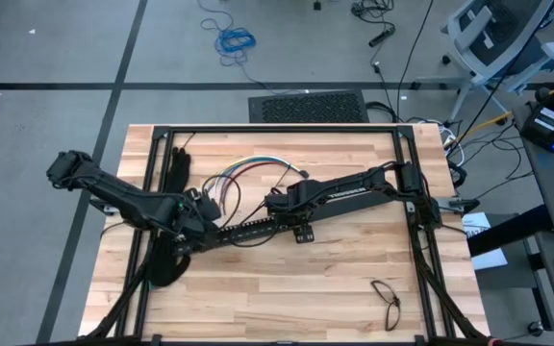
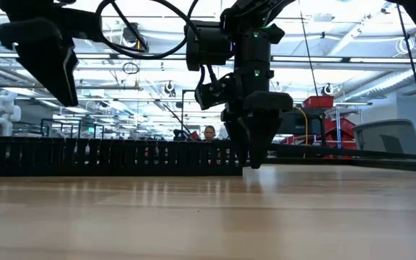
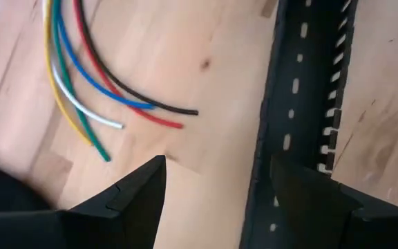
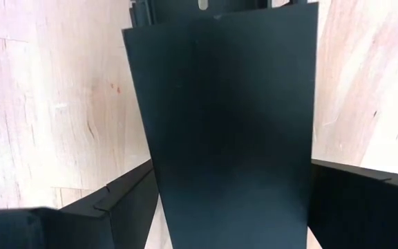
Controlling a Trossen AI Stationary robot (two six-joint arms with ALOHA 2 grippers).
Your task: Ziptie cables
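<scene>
Straddling a flat matte black bar (image 4: 226, 124), right end effector (image 4: 230, 200) part open, left end effector (image 3: 216, 183) spread near slotted bar (image 3: 299, 104), glossy curved cables (image 3: 88, 90)

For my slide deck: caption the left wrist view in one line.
Left gripper, jaws open, straddling one edge of a black slotted bar on the wooden table, loose cables lying beside it.

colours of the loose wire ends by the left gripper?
Thin flexible wires: black, red, blue, white, green and yellow. Left wrist view shows them best.
</scene>
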